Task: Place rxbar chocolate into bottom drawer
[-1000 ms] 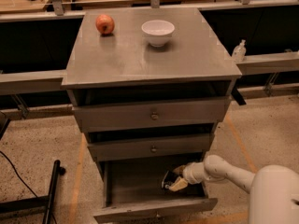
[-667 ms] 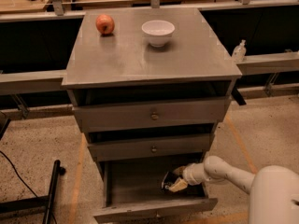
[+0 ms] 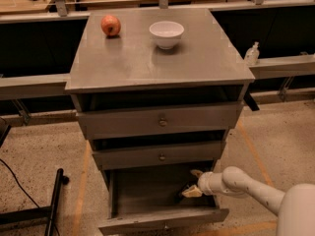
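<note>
- The red apple (image 3: 110,25) sits at the worktop's (image 3: 147,65) far left corner and the white bowl (image 3: 166,33) by the middle of its far edge. Both are well away from the work and I'd expect no trouble from them.
- The bottom drawer (image 3: 147,223) stands pulled out below the worktop's front edge. A knock on its front panel could push it shut on the arm (image 3: 246,185).
- The middle drawer (image 3: 160,156) overhangs the opening, so lifting out too steeply could catch the wrist on its underside.
- The rxbar chocolate (image 3: 184,191) is inside the bottom drawer, towards its right side, below the worktop's front right corner. If it was let go while tilted it may have landed on edge against the drawer's right wall, or may cling to a pad and ride back out.
- The gripper (image 3: 193,183) is down in the drawer with its pale fingertips (image 3: 191,193) on either side of the bar. As far as I can make out they are spread free, not pinching it.
- I can't tell whether the bar already touched the drawer floor when let go, so a drop from height is possible.
- The bar looks like a small, flat, dark shape, nearly lost in the drawer's shadow. Its label does not show from where I stand.
</note>
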You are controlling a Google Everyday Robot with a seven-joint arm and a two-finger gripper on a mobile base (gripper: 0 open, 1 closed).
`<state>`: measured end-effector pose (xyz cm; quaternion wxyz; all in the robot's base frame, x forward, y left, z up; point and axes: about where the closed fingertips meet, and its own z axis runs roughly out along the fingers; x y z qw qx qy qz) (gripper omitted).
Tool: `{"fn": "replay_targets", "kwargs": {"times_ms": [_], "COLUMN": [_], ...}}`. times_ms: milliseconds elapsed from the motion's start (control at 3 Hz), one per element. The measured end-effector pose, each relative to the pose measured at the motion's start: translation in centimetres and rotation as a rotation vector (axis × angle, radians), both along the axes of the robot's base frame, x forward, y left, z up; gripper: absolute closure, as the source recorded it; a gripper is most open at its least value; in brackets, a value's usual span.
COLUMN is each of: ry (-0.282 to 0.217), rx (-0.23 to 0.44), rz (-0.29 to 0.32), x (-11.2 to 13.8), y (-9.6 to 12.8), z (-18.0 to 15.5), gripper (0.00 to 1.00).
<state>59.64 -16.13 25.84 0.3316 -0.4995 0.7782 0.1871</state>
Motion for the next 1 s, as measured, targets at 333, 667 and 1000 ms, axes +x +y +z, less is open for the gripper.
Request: {"fn": "replay_targets", "kwargs": {"times_ms": [333,667,1000], "ry": [-0.011,-0.014,-0.014], "rx": [0.018,0.033,0.033], "rz": [-0.027,-0.078,-0.077], "x": [0.1,-0.2,-0.2], "y": [-0.9,-3.1,-3.1], "z": [1.0,2.7,2.7], "gripper": [0.0,0.0,0.0]}}
